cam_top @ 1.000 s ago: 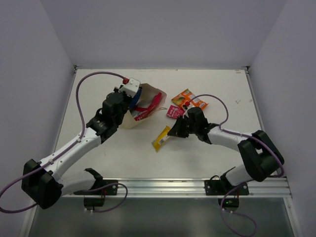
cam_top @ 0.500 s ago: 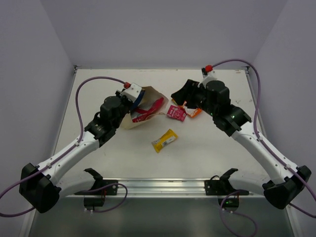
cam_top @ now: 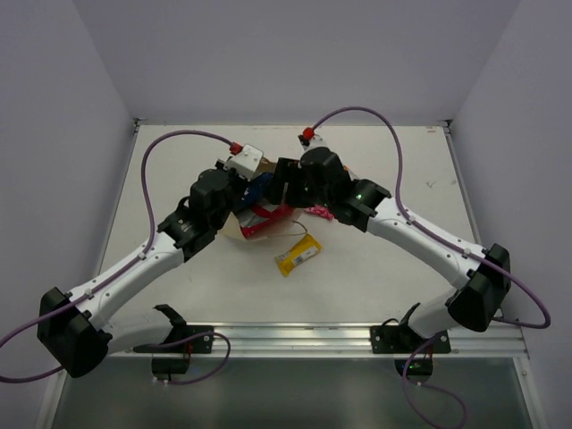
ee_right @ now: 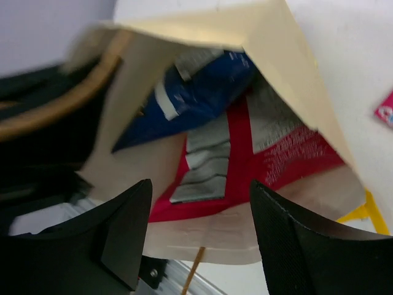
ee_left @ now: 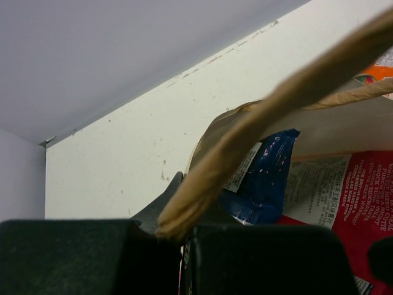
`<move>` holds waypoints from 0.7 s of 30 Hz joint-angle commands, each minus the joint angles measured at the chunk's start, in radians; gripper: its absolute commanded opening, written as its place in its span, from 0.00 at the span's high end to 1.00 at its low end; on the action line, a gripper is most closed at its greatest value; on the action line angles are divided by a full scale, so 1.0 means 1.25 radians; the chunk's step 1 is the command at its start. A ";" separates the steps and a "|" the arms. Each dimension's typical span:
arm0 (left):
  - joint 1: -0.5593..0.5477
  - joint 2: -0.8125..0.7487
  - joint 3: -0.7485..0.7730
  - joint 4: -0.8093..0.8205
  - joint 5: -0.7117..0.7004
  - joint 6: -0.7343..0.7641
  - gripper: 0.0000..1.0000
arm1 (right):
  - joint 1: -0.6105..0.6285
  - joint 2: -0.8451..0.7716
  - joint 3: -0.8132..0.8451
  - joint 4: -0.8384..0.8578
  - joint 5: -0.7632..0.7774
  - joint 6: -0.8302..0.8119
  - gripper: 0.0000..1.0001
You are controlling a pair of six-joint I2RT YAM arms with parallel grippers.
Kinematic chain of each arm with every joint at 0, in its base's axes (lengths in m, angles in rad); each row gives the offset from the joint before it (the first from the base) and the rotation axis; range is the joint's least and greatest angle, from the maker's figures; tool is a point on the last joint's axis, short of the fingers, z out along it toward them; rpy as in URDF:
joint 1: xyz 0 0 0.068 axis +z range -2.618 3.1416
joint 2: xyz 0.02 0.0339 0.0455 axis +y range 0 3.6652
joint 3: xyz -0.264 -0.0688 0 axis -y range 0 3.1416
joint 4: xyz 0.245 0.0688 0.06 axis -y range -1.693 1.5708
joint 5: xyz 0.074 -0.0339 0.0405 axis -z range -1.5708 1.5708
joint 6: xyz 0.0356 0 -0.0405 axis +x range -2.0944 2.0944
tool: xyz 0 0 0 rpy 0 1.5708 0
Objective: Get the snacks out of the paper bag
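Observation:
The paper bag (cam_top: 234,225) stands upright, mouth facing up. My left gripper (cam_top: 250,181) is shut on its tan twisted-paper handle, pinched between the jaws (ee_left: 181,230). Inside the bag lie a blue-and-white bag (ee_right: 190,92) and a large red-and-white bag (ee_right: 258,160). My right gripper (ee_right: 199,196) hangs open just in front of the bag's mouth, with nothing between its fingers. A yellow bar (cam_top: 298,254) lies on the table below the bag. A magenta packet (cam_top: 319,212) peeks out beside my right arm. An orange packet's corner (ee_left: 382,72) shows past the bag.
The white table (cam_top: 402,161) is walled at the back and both sides. A metal rail (cam_top: 295,338) runs along the near edge. My right arm (cam_top: 402,228) stretches across the table's middle, covering the area right of the bag.
My right arm has risen from near the table's middle to the bag's mouth, and its jaws have opened. My left gripper has kept its hold on the bag's handle.

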 commanded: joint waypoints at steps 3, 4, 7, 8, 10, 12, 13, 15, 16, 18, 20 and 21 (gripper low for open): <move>-0.014 0.009 0.068 0.001 -0.085 -0.067 1.00 | 0.055 -0.010 -0.085 0.025 0.095 0.112 0.31; -0.016 0.013 0.070 -0.033 -0.090 -0.083 1.00 | 0.064 -0.018 -0.098 0.031 0.120 0.118 0.31; -0.024 0.022 0.070 -0.038 -0.113 -0.113 1.00 | 0.071 -0.032 -0.136 0.025 0.139 0.157 0.30; -0.025 0.026 0.070 -0.040 -0.114 -0.121 1.00 | 0.070 -0.032 -0.143 0.025 0.156 0.165 0.29; -0.033 0.026 0.065 -0.043 -0.124 -0.147 1.00 | 0.070 -0.024 -0.157 0.030 0.158 0.176 0.28; -0.042 0.024 0.062 -0.045 -0.127 -0.163 1.00 | 0.070 -0.010 -0.146 0.028 0.163 0.181 0.28; -0.045 0.023 0.059 -0.046 -0.127 -0.173 1.00 | 0.070 0.003 -0.141 0.031 0.165 0.183 0.28; -0.058 0.019 0.057 -0.048 -0.135 -0.173 1.00 | 0.070 0.022 -0.123 0.033 0.165 0.188 0.28; -0.062 0.018 0.057 -0.049 -0.138 -0.202 1.00 | 0.069 0.040 -0.119 0.031 0.165 0.192 0.28; -0.069 0.015 0.054 -0.051 -0.148 -0.212 1.00 | 0.069 0.056 -0.116 0.027 0.162 0.215 0.27; -0.072 0.012 0.052 -0.056 -0.153 -0.223 1.00 | 0.067 0.077 -0.124 0.027 0.154 0.234 0.27; -0.072 0.009 0.048 -0.058 -0.154 -0.228 1.00 | 0.065 0.084 -0.127 0.027 0.150 0.239 0.28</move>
